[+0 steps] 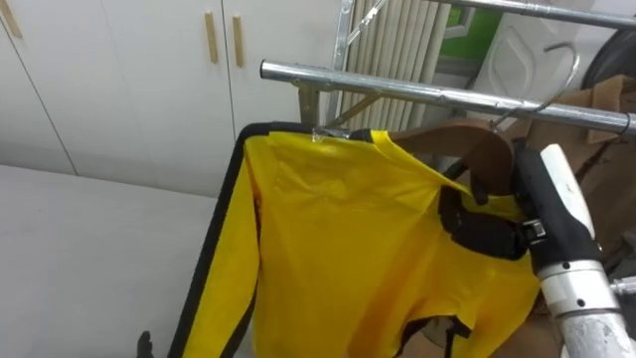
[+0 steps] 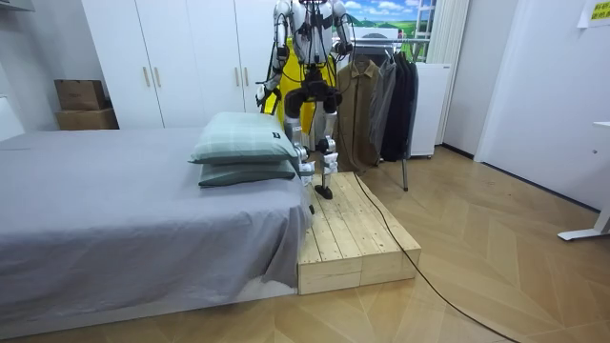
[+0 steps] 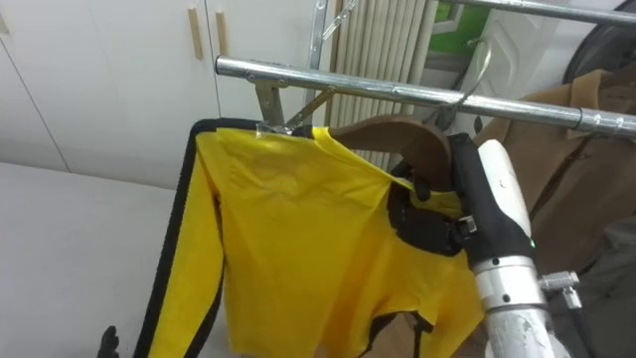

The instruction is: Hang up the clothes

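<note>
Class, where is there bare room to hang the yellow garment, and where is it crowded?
The rail is bare from its left end to the wooden hanger. The grey bed left of the yellow garment is bare. Right of the hanger it is crowded: a brown coat hangs beside the right robot hand.

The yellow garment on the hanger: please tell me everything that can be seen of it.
The yellow garment looks smooth and slightly glossy, with a black stripe down its left edge and black trim at the neck. It drapes over a brown wooden hanger, whose metal hook reaches the metal rail; whether it rests there I cannot tell. The right hand grips it at the hanger's right shoulder. Its lower part runs out of the picture.
</note>
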